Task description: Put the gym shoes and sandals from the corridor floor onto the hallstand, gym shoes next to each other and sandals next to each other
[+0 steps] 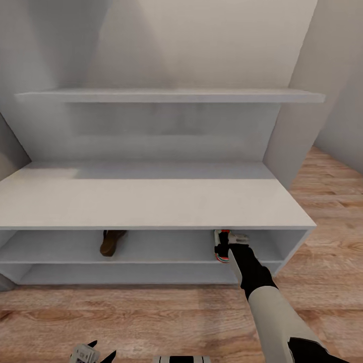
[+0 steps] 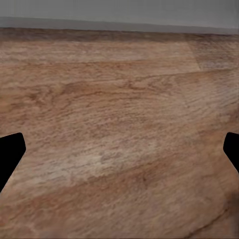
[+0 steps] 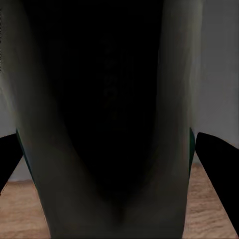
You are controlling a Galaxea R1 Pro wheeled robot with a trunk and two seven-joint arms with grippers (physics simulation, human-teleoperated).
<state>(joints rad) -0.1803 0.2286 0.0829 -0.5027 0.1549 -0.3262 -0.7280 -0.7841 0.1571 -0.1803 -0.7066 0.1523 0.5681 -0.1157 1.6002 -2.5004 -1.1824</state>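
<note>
the left claw (image 1: pixel 93 353) hangs low over the corridor floor (image 1: pixel 151 312), well short of the hallstand (image 1: pixel 151 201); its fingers stand spread, nothing between them, and bare planks lie ahead of it in the left wrist view.

the right claw (image 1: pixel 227 248) reaches into the hallstand's upper open shelf near its right end and pinches a gym shoe (image 1: pixel 222 247). the right wrist view looks straight into the shoe's dark opening (image 3: pixel 114 99), so the hold appears to be on the collar rim.

judgement: the shoe is light, with a soft upper and a stiffer sole; a collar grip lets it swing, so set it down sole first.

further left on the same shelf rests one sandal (image 1: pixel 112 242). judgement: thin, flexible, best pinched across a strap or sole edge.
</note>
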